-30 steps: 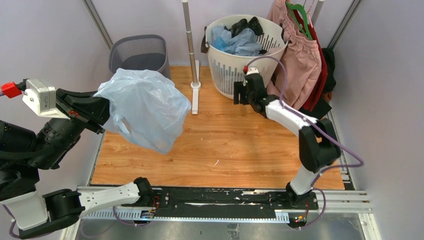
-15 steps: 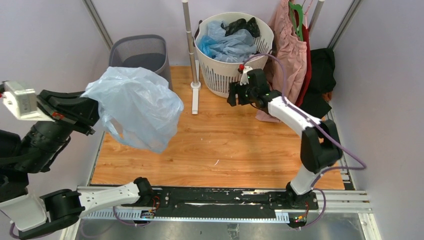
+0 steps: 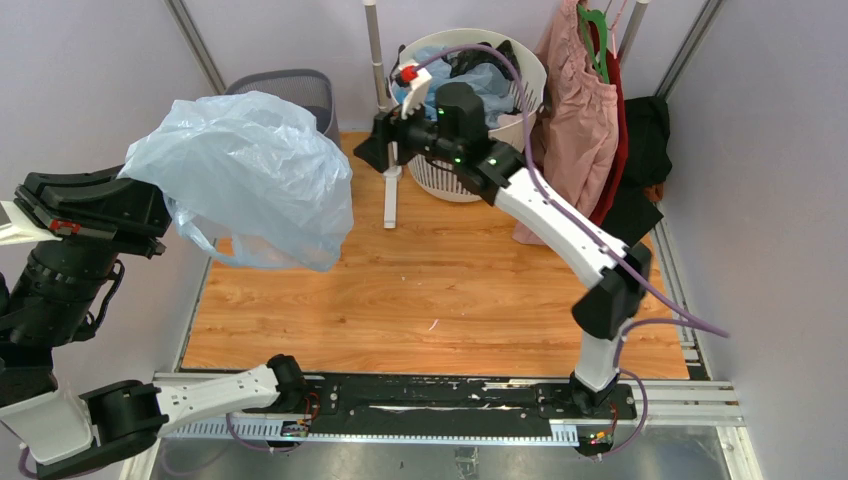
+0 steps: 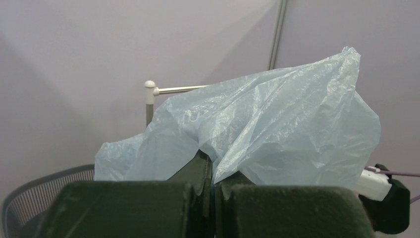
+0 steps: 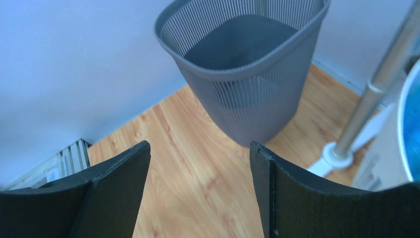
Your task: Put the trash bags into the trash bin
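A large pale blue trash bag [image 3: 245,175] hangs in the air at the left, and my left gripper [image 3: 158,208] is shut on a pinch of its plastic. In the left wrist view the jaws [image 4: 214,173] are closed with the film of the bag [image 4: 277,129] caught between them. The dark grey mesh trash bin [image 3: 300,82] stands at the back left, partly hidden behind the bag. Its inside shows no bag in the right wrist view [image 5: 242,54]. My right gripper [image 3: 365,150] hovers open to the right of the bin, with nothing between its fingers [image 5: 198,148].
A white slotted basket [image 3: 535,70] at the back holds more blue plastic [image 3: 495,85] and dark items. A metal pole [image 3: 378,60] on a white foot [image 3: 390,190] stands between bin and basket. Pink [image 3: 575,110] and dark clothes hang at the back right.
My left arm lifted the bag up and back toward the bin. My right arm swung left from in front of the basket, past the pole, toward the bin, and its jaws opened a little wider.
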Robot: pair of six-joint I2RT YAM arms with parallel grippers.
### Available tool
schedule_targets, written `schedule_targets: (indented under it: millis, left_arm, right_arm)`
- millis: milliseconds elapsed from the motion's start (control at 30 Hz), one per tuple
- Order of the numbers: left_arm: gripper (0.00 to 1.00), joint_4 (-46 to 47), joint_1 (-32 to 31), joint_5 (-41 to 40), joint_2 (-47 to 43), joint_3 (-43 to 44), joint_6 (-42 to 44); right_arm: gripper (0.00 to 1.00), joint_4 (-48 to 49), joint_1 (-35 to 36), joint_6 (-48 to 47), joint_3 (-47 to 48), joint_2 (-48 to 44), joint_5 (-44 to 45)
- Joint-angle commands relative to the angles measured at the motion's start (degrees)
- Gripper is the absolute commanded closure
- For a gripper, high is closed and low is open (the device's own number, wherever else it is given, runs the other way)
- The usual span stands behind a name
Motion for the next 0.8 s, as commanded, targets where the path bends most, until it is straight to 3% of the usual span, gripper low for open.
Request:
schedule_targets:
  millis: [0,100,200,333,500,633,767]
  left_arm:
    - [1.0,4.8,0.2,-0.1,-2.1,-1.1,1.0]
    - [1.0,2.4,0.2,-0.4,-1.1,0.1,1.6]
    - [1.0,-0.7,0.2,-0.1,0.3,0.8,1.7]
    - [0.99,-0.8,0.2,-0.1,1.0,-2.0,1.7]
    - [0.99,-2.7,0.2,5.7,6.0,-2.4,0.9]
    - [0.99,-3.1,0.2,10.6,11.2,-2.2,-0.2]
    - [0.99,-1.4,0.2,16.9,16.7,-2.4,-1.5]
  right_arm:
    - [0.23,-0.9,1.1,4.1,11.0,12.5,-0.6]
    - [0.24,0.7,1.1,6.5,11.9,13.0,-1.6]
    - [0.23,2.9,1.1,6.0,1.2,5.0,-0.4]
    - [0.2,1.2,-0.4,2.7,-17.5,-12.0,1.1]
    - [0.19,-0.1,-1.2,-1.2,-33.1,-34.9,-6.1]
    - [0.18,4.0,-1.1,0.4,-37.6,-46.7,-14.9]
    - [0.18,5.7,-1.1,1.3,-38.4,-51.7,-19.8]
